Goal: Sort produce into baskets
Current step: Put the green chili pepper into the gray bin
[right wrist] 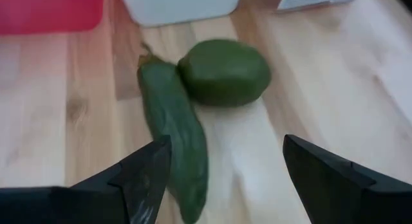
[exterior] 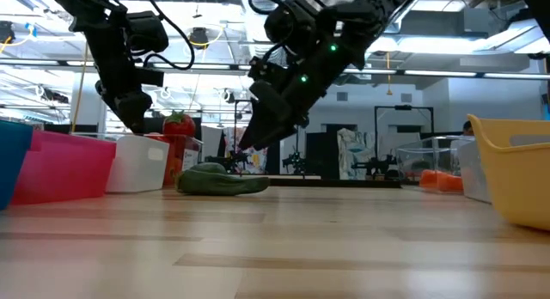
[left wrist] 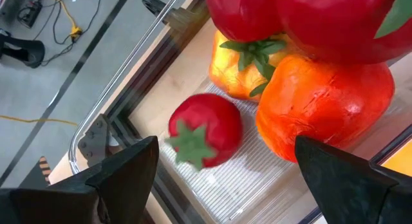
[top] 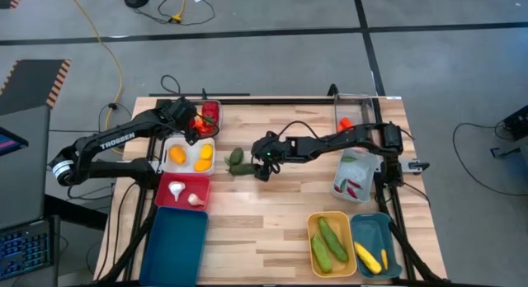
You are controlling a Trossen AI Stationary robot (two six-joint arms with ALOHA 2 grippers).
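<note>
Right gripper point(right wrist: 222, 176), open, hovers just above cucumber point(right wrist: 174, 127).

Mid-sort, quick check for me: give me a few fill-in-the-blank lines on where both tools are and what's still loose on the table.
1. The right tool, jaws open, hovers over a long green toy cucumber and a round ____ toy fruit lying on the wooden table.
2. The left tool is open above the clear plastic tray holding red toy ____.
3. The orange-yellow plastic tray holds ____ cucumbers.

Missing words: green; tomatoes; two
</note>
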